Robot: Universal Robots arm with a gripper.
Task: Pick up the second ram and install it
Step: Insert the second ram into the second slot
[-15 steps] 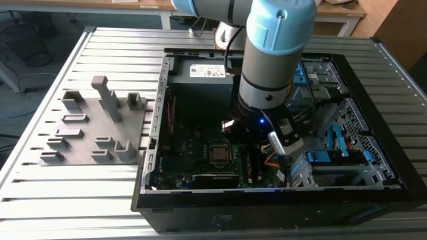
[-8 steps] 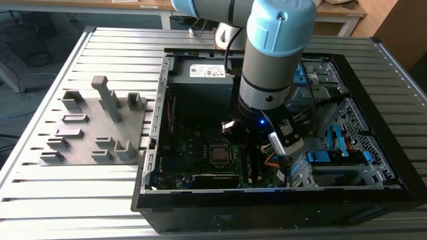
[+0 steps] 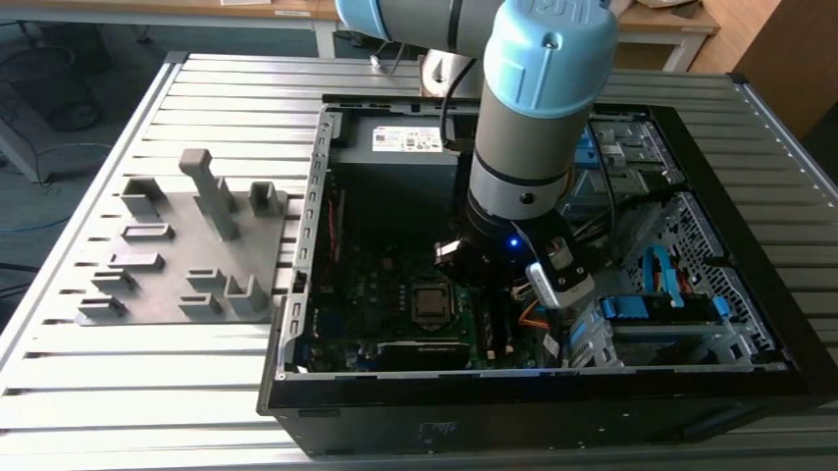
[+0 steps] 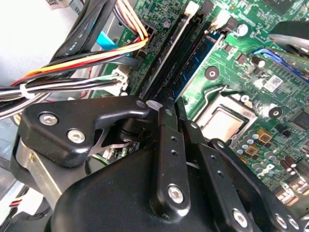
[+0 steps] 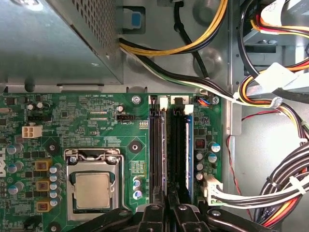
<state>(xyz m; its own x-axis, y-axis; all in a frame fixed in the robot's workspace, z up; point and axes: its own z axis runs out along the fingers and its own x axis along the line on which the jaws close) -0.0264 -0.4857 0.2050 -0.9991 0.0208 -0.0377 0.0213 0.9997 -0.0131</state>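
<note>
My gripper (image 3: 496, 259) is down inside the open computer case (image 3: 301, 294), over the memory slots to the exterior view's right of the processor socket (image 3: 427, 301). In both wrist views its fingers stand close together on the thin dark edge of the second ram (image 5: 165, 145), which runs along the slot with the white clip (image 5: 163, 102). Seen in the second wrist view, that ram (image 4: 171, 58) leads away from the gripper (image 4: 172, 115) toward the clip. Another stick with a blue label (image 5: 189, 150) sits two slots over.
Bundled power cables (image 5: 270, 193) lie close beside the slots. The power supply (image 3: 392, 142) fills the far end of the case and blue drive brackets (image 3: 654, 304) sit at the exterior view's right. Grey holder blocks (image 3: 196, 245) stand on the table outside.
</note>
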